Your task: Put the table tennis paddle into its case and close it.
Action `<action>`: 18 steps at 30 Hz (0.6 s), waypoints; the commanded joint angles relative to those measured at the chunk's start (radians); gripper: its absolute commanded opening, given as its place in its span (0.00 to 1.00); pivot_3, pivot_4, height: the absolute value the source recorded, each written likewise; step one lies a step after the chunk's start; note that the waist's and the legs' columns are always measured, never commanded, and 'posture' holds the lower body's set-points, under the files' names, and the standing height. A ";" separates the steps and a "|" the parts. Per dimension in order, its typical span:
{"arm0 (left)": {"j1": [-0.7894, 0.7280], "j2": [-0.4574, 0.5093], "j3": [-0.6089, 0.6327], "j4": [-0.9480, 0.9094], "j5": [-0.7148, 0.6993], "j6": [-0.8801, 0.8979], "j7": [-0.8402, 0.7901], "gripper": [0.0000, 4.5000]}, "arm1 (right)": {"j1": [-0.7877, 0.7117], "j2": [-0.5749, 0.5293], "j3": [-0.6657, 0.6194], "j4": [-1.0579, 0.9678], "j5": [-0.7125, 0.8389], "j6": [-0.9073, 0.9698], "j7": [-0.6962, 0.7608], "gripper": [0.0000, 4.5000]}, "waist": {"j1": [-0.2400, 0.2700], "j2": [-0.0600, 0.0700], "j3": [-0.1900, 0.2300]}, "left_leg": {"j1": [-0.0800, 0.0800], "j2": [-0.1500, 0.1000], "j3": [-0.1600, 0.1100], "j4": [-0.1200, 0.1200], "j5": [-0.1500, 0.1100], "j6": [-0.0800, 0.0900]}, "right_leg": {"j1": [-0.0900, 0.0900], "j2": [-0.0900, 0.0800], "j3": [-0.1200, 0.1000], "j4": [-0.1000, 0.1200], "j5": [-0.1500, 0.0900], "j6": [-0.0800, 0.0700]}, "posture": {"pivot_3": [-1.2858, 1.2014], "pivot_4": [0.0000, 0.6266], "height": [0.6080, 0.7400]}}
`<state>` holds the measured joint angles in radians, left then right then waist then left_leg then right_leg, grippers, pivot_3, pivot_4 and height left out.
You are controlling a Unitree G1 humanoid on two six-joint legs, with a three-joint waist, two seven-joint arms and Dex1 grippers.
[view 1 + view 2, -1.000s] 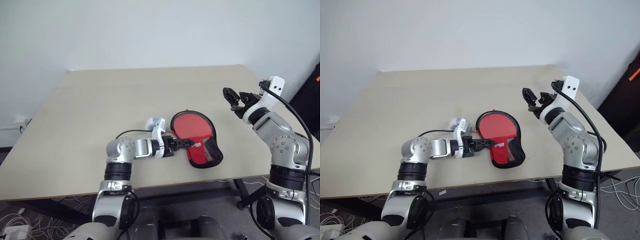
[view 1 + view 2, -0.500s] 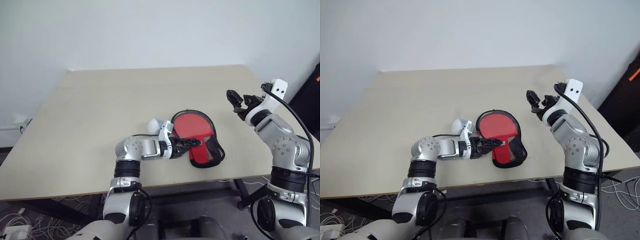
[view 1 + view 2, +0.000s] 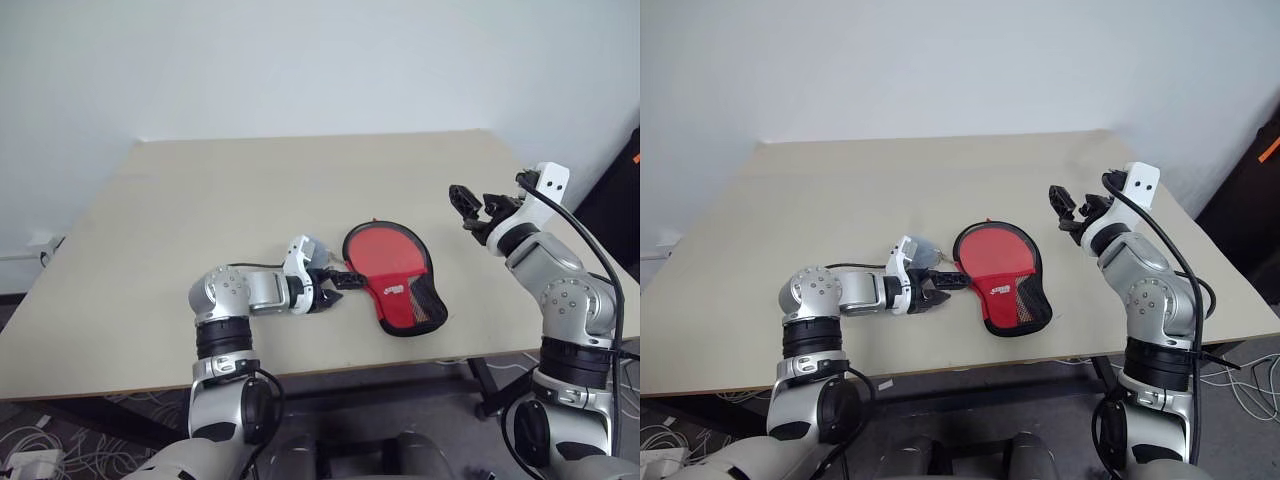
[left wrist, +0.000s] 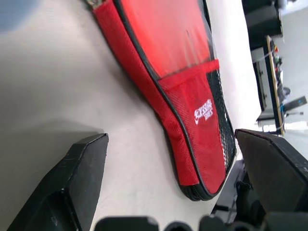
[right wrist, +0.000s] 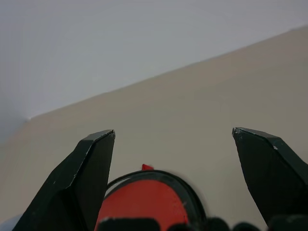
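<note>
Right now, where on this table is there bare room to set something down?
The table is bare across its far half and its whole left side. Crowded spot: the near middle, where the case lies with the open left gripper just beside it. The open right gripper hovers over the right edge.

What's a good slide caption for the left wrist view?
Open left hand low over the table, facing the red case lying flat.

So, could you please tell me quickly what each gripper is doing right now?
Left gripper: open, holding nothing, beside the case on the table.
Right gripper: open, holding nothing, raised above the table.
</note>
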<state>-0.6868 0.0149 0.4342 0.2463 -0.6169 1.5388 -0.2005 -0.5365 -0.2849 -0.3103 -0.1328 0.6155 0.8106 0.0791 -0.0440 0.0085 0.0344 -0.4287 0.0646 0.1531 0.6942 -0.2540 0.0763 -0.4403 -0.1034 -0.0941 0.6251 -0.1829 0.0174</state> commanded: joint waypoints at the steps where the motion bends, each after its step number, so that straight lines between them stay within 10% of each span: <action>1: -0.029 -0.051 0.004 0.017 0.020 -0.026 0.041 1.00 | -0.018 -0.008 -0.010 -0.025 -0.008 -0.019 -0.004 0.94 | 0.000 0.000 0.000 | 0.000 0.000 0.000 0.000 0.000 0.000 | 0.000 0.000 0.000 0.000 0.000 0.000 | 0.52 0.00 0.88; 18: -0.059 -0.247 -0.021 0.162 0.060 -0.099 0.129 1.00 | 0.003 -0.008 -0.008 -0.034 -0.036 -0.012 -0.017 0.94 | 0.029 0.002 -0.004 | 0.002 -0.002 0.000 0.002 -0.002 -0.003 | 0.008 0.000 -0.004 -0.002 -0.002 0.003 | 0.52 0.00 0.88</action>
<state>-0.7281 -0.1359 0.4472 0.3298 -0.5691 1.4399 -0.0904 -0.5178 -0.2884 -0.3119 -0.1289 0.5839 0.8102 0.0664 -0.0151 0.0110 0.0305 -0.4249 0.0628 0.1524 0.6966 -0.2564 0.0734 -0.4310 -0.1040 -0.0987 0.6227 -0.1848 0.0204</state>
